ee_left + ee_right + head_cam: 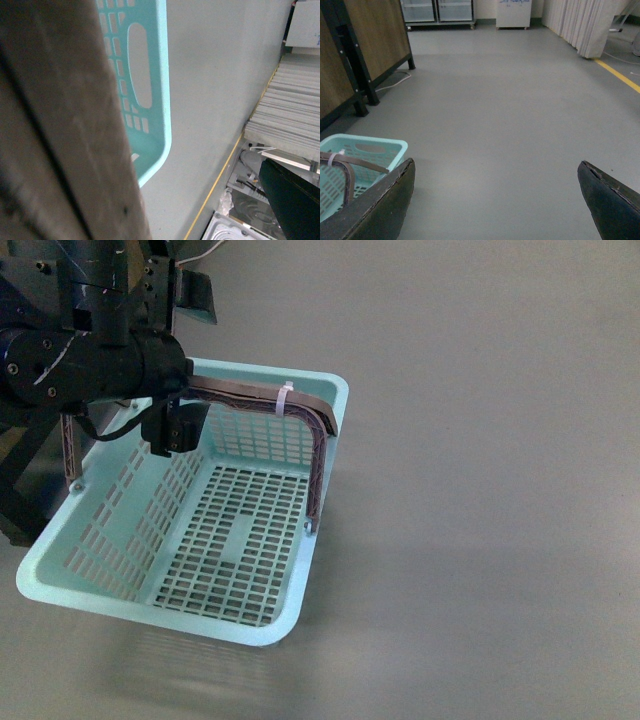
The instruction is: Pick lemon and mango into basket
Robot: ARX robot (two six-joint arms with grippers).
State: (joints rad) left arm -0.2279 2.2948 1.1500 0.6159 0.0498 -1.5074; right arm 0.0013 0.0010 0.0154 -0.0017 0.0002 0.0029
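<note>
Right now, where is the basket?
The basket is left of centre in the front view, empty, over grey floor, its brown handle right beside the left gripper.

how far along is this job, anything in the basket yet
Nothing is done: the basket is empty. In hand: the left gripper is at its brown handle, grip unclear; the right gripper is open and empty. Left: both lemon and mango, neither in view.

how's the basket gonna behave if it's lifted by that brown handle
Probably light for its size: the basket is empty, with thin slotted walls and floor. It would likely swing and tilt, since the handle looks pivoted at the walls. The handle seems a thin strip bound with a zip tie, so it may flex a little.
</note>
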